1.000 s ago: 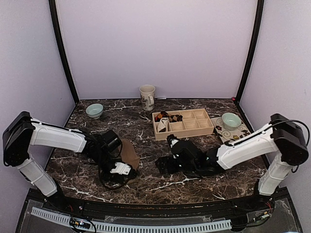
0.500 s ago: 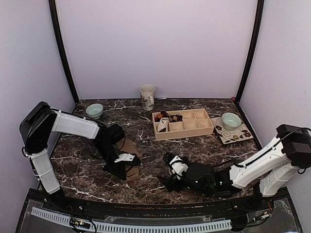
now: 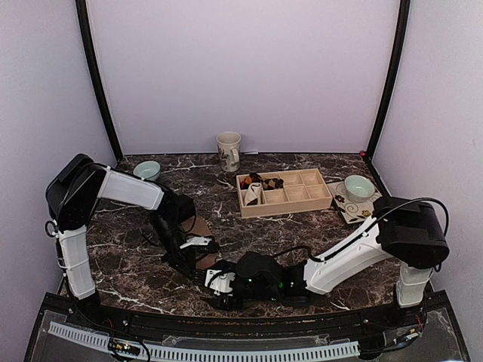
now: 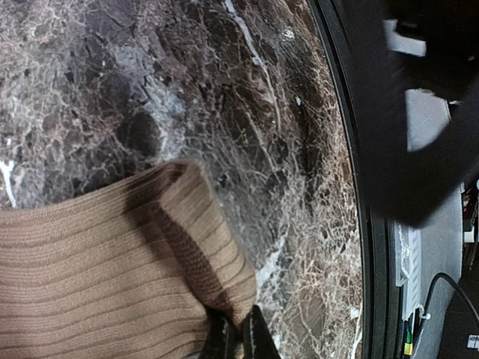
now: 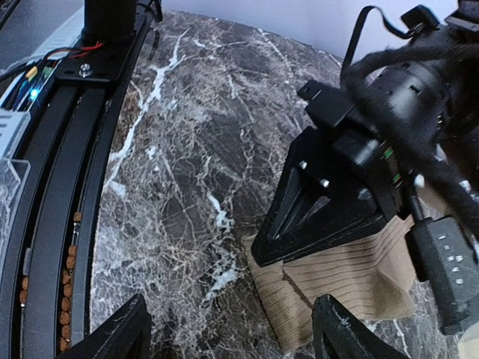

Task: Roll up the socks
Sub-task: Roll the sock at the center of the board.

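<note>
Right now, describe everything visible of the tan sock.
The tan sock is a soft ribbed knit, light brown, lying mostly flat on the dark marble table. One corner is folded back over itself, showing a doubled layer. The left gripper has its jaws shut on the sock's edge. The right gripper, jaws open, hangs beside it without touching it.

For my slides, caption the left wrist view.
Left jaws pinch an edge of the folded tan sock on the marble table.

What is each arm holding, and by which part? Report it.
Left fingers pinch the tan sock at the edge of its folded end. Right fingers are open near it, holding nothing.
</note>
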Robot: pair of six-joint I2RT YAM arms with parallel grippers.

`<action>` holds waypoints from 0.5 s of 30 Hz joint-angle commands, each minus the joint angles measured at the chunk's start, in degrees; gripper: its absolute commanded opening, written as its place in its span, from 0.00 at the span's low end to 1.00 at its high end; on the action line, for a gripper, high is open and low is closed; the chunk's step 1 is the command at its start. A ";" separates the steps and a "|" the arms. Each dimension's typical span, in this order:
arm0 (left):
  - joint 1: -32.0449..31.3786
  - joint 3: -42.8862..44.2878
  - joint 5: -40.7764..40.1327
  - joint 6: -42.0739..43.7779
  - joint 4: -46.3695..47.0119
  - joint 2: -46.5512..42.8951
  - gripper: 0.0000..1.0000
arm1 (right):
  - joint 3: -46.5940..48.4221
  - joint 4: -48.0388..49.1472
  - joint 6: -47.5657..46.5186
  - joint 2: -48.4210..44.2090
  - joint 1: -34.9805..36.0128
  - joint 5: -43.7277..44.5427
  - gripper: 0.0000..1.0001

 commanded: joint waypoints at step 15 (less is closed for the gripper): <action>1.53 2.84 -4.21 5.56 -9.77 4.89 0.00 | 7.38 -3.54 -7.71 7.74 -5.65 -15.98 0.61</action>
